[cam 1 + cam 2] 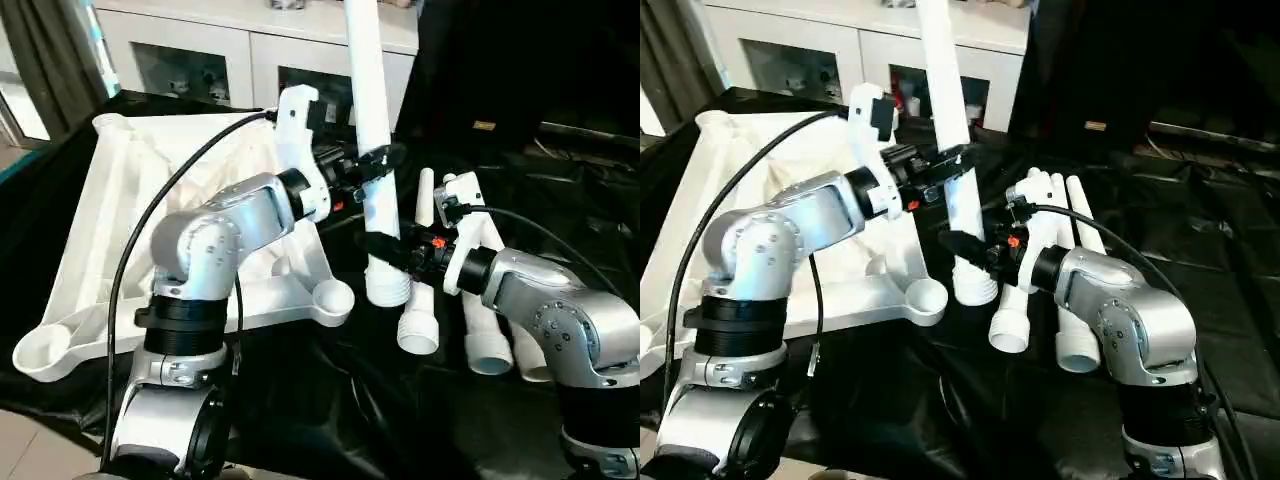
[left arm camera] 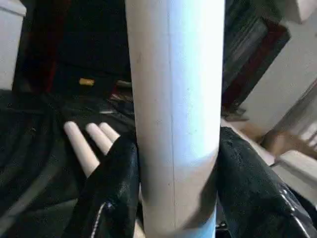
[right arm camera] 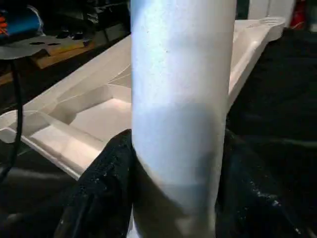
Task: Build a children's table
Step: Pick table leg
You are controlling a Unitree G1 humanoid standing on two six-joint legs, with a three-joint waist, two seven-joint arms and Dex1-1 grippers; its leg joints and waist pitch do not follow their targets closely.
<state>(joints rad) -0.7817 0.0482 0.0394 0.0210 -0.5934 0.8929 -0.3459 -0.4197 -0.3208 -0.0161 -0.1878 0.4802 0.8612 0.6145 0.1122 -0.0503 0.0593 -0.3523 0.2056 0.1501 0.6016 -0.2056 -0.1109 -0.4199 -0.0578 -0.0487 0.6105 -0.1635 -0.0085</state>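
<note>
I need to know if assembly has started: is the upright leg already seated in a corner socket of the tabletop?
No: the upright leg has its ribbed end beside the nearest corner socket, not in it.

Left hand [image 1: 372,160] and right hand [image 1: 385,243] both clamp the upright leg [image 1: 372,110].

white leg [image 1: 372,120] upright – tabletop [image 1: 110,230] inverted

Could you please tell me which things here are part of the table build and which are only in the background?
Part of the job:
- upright leg, gripped by both end effectors
- tabletop, lying underside up
- three spare legs on the black sheeting

Just there:
- black sheeting
- white cabinet behind
</note>
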